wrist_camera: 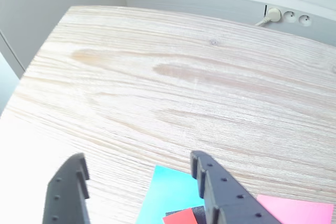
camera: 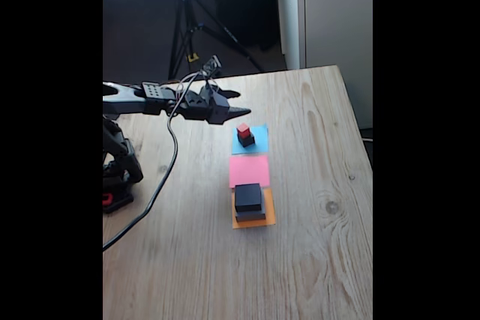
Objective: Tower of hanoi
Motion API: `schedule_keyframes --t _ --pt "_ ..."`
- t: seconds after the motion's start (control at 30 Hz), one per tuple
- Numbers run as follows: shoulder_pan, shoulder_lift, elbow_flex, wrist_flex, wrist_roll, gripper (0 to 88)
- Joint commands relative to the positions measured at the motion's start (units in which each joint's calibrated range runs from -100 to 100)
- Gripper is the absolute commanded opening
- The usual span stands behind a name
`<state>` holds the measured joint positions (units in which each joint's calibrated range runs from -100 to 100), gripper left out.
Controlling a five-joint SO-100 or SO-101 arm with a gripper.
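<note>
Fingers (wrist_camera: pixel 220 192) nearest the wrist cam were spread, empty gripper (camera: pixel 238 112) hovering above & just behind blue paper (camera: pixel 259 131), where red cube (camera: pixel 243 130) sat on small dark grey block (camera: pixel 247 140); black block (camera: pixel 248 197) atop grey block (camera: pixel 251 216) on orange paper (camera: pixel 253 222), pink paper (camera: pixel 248 170) bare, so prob. midway; arm stretched level.

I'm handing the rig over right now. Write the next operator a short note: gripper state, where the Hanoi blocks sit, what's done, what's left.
Gripper: open, empty, above the table beside the blue paper square.
Blue square: small dark grey block with the red cube on top.
Pink paper square: bare.
Orange paper square: flat grey block with the black block on it.
Done: the tower appears split into two stacks.
Left: probably gathering all four on one square, smaller on larger. Which square is the goal cannot be told.
</note>
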<state>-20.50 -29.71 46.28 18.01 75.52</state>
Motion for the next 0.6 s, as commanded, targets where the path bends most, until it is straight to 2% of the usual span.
schedule_keyframes --t 0.0,0.03,0.13,0.23,0.4,0.47,0.57 --pt "-1.11 -8.67 -17.56 26.22 -4.79 3.7" --pt "-1.11 -9.73 -21.10 31.32 -5.12 0.2" --pt "0.06 -12.38 -29.56 43.38 -4.45 0.1" --pt "2.07 -13.97 -37.01 53.09 -6.46 0.1" --pt "7.58 -13.36 -52.38 72.11 -4.62 0.1" --pt "11.01 -13.74 -55.01 76.24 0.90 0.1" --pt "15.10 -14.34 -58.28 81.99 5.42 0.1"
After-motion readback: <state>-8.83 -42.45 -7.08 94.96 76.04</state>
